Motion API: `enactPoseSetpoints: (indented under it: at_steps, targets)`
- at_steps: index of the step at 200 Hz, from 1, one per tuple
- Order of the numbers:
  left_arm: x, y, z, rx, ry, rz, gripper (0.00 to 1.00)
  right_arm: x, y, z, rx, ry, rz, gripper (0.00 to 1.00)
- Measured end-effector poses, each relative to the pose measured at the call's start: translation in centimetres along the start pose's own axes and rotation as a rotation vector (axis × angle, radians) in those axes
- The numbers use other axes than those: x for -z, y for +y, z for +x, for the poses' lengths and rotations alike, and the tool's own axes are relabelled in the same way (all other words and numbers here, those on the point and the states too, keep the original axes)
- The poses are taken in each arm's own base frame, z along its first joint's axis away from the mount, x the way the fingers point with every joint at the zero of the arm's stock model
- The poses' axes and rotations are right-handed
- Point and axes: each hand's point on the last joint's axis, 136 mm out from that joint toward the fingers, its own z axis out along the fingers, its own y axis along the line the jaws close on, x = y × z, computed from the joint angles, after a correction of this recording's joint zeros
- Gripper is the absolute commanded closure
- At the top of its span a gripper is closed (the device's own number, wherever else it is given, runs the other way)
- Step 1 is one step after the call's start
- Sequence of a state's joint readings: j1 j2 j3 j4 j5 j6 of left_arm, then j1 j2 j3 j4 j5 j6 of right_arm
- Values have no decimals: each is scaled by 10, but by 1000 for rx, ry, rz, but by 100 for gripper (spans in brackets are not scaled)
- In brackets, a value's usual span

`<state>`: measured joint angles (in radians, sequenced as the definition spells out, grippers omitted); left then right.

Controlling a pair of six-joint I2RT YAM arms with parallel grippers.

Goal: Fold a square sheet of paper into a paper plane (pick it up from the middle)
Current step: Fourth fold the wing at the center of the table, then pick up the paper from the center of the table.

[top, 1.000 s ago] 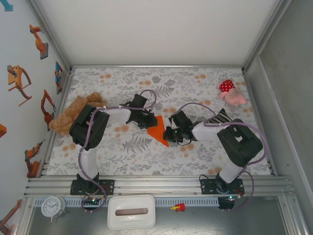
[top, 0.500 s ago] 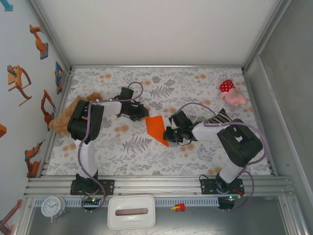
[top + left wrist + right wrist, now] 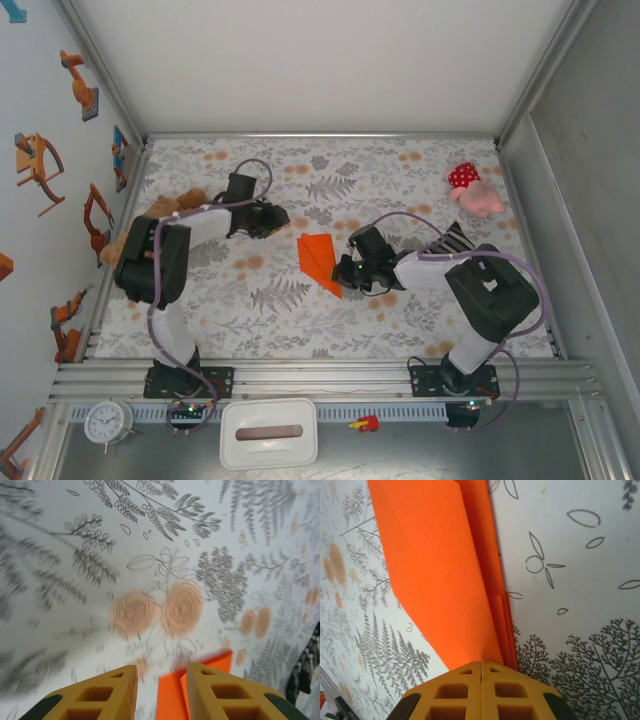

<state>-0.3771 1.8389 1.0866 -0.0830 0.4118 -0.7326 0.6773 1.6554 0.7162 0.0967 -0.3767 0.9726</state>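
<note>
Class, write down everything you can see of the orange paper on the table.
The orange paper is thin, plain and bright. It is folded into several layers with sharp creases, making a tapered shape that is broad at the far end and narrows to a point at the near end. It lies low on the floral tablecloth near the table's middle. The right gripper has its fingers shut on the narrow end, with the stacked layers spreading out beyond them. The left gripper is off to the left, open and not touching it.

Top camera looks down; close wrist cameras share the paper plane (image 3: 435, 555).
</note>
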Motion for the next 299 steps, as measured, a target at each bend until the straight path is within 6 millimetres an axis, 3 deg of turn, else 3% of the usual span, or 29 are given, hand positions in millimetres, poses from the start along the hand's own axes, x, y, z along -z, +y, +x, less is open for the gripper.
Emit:
enactPoseSetpoints:
  at_steps: [34, 53, 60, 73, 107, 149, 217, 249, 299]
  targets:
    - [54, -15, 20, -13, -114, 27, 46, 33, 28, -17, 70, -99, -37, 73]
    - [72, -17, 38, -17, -150, 23, 38, 53, 43, -26, 119, -162, -71, 63]
    - [77, -17, 45, -15, -159, 23, 36, 59, 45, -28, 127, -179, -75, 53]
    - [84, -16, 57, -8, -171, 18, 32, 67, 47, -31, 154, -196, -79, 47]
    - [98, -15, 80, 6, -201, 27, 20, 71, 41, -32, 223, -184, -52, 48]
    - [108, -6, 90, 37, -240, 42, 0, 56, 30, -40, 280, -115, -41, 52]
    - [113, -7, 89, 47, -299, 115, 4, 36, 25, -68, 298, -39, -126, 57]
    - [114, -13, 90, 38, -293, 146, 4, 24, 34, -78, 314, -15, -173, 61]
    - [116, -18, 91, 29, -289, 169, 4, 4, 26, -80, 317, 28, -173, 64]
